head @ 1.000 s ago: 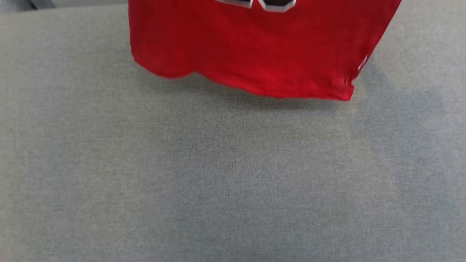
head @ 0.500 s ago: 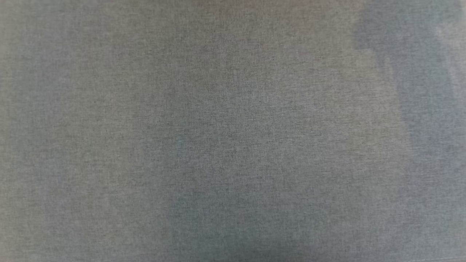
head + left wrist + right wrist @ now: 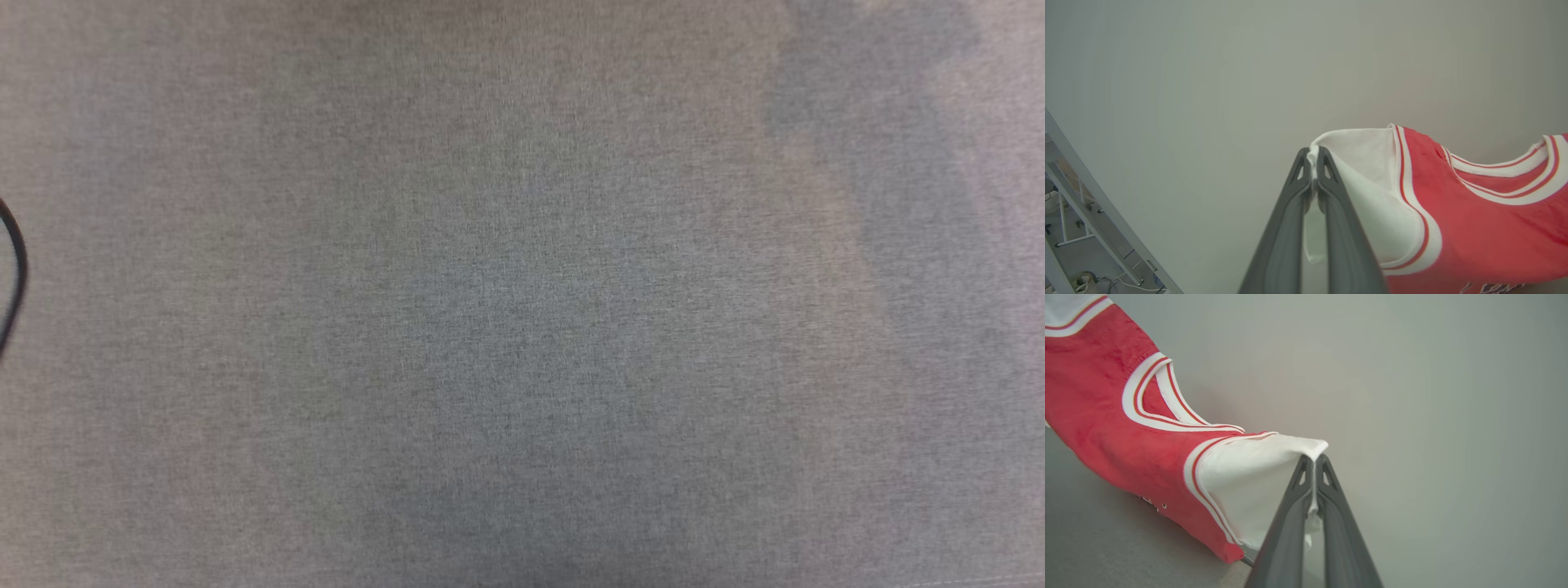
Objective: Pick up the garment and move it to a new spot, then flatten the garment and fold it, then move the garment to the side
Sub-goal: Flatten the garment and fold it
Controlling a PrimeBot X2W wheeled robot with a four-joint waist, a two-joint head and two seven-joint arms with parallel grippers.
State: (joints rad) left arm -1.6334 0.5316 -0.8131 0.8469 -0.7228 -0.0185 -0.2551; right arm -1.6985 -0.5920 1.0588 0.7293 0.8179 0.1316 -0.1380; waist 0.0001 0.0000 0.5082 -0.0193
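Two grips on one garment. Grip of the left end effector: narrow, pinched on the edge of a white sleeve. Grip of the right end effector: likewise closed tight, clamped on the opposite white sleeve. Held aloft between the two, stretched along the shoulder line, red body hanging down, striped neck trim sagging in the middle, pale wall behind. Lower part near the grey table in the right wrist view; touching or just clear, impossible to tell. Judged stage: carrying to the new spot, with flattening and folding not yet begun. Risks: only a thin bite on a sleeve edge at each side, so a possible slip of either corner under a quick swing or a snag on the table, leaving the cloth dangling from one point and bunched; uneven lowering, likely to lay in a crease or a tucked-under hem; black cable at the left edge of the head view, a possible catch for trailing cloth. Against a second ago: red hem and bottom of the number at the top of the head view then, bare grey table now, cable newly at the left edge; shadows shifted too, and both hands lower now than then.
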